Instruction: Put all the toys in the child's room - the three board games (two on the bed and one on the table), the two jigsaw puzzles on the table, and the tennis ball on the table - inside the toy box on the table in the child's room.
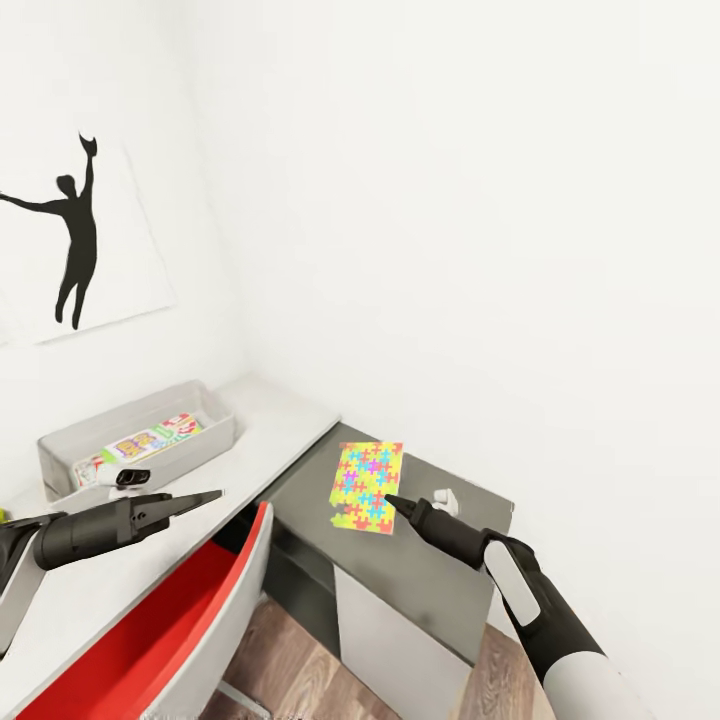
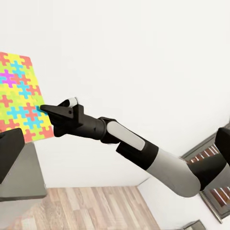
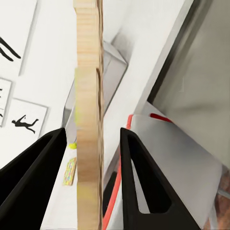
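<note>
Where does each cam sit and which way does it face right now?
Head: on the head, facing forward and down at the corner desk; both arms show, right gripper at the multicolour puzzle-pattern panel.
Left wrist: on the left arm, facing the right arm and the panel.
Right wrist: on the right arm, looking along its black fingers at the panel's wooden edge.
Shared: all three see the panel.
</note>
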Robot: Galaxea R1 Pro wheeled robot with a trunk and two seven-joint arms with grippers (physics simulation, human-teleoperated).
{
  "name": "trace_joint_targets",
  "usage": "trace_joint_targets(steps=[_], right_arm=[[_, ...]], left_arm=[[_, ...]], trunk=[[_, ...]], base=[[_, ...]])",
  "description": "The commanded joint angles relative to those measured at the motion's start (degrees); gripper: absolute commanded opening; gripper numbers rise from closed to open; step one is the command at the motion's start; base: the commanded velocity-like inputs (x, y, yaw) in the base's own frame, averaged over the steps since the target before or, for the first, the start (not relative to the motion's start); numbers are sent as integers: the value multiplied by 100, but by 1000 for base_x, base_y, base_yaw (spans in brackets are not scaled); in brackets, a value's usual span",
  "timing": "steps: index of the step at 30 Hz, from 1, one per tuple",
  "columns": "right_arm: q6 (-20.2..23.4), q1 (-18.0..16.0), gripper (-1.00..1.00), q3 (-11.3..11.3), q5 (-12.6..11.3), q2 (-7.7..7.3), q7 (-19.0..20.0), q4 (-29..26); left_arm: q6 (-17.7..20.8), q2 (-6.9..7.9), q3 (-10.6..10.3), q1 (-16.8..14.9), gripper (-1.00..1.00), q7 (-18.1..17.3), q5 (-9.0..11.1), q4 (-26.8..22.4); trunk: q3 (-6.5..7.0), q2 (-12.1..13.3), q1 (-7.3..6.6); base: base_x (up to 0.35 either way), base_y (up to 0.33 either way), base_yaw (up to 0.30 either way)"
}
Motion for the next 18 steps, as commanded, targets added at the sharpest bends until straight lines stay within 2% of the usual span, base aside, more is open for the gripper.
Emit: trace_joint_targets(steps=[1,9,18], right_arm=[[44,-5,-100,-4,-45,1,-6,-3],[38,-1,-100,-4,-45,1,-4,-3],[35,-4,-100,-3,-47,5,-5,-4]], left_arm=[[60,1,-2,-5,100,-13,8,0],[58,-2,1,-5,100,-12,8,0],[42,-2,2,-5,100,-12,8,23]], trunk=[[-13,-13,3],[-13,-13,3],[-13,-13,3]], base=[[0,0,291],[0,0,268],[0,0,40]])
